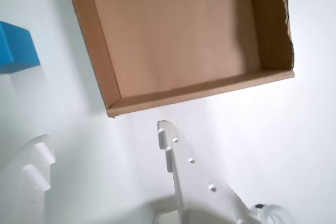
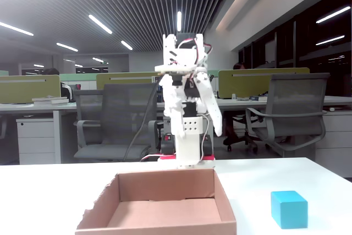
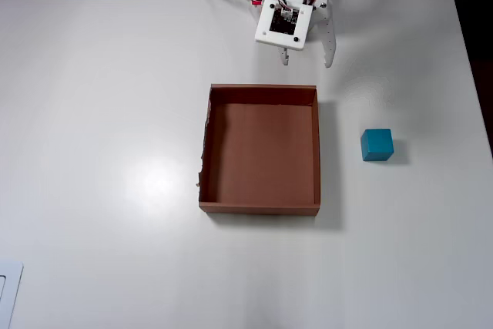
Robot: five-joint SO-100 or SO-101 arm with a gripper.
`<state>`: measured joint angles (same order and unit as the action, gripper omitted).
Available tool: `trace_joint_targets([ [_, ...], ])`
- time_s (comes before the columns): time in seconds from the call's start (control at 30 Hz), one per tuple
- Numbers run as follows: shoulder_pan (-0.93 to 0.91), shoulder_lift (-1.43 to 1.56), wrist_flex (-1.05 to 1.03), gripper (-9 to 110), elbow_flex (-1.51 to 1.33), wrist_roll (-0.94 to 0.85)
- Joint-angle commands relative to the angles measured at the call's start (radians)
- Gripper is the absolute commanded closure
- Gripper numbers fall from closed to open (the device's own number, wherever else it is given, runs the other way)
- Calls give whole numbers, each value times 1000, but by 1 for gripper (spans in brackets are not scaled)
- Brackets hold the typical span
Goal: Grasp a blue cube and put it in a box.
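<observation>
While the claw hangs spread and empty above the white desk, just beyond the box's far wall in the overhead view, the blue cube sits right of the box, apart from it.

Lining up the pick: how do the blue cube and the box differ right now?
The blue cube is small, solid and turquoise; the box is a wide, shallow brown cardboard tray, open and empty. The cube's edges are crisp; the box's left rim in the overhead view is ragged. Both rest on the white table, apart, untouched by the gripper.
</observation>
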<state>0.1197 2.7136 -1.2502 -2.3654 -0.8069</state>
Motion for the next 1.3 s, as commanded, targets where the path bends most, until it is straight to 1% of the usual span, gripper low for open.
trace_joint_targets([
  [0.0,41,-124,-31,76,224,0],
  [0.13,94,-299,-52,76,385,3],
  [0.33,141,-491,-71,74,526,3],
  [0.67,199,-752,-41,67,637,43],
  [0.87,241,-907,3,67,703,104],
  [1.27,281,-1132,123,67,713,173],
])
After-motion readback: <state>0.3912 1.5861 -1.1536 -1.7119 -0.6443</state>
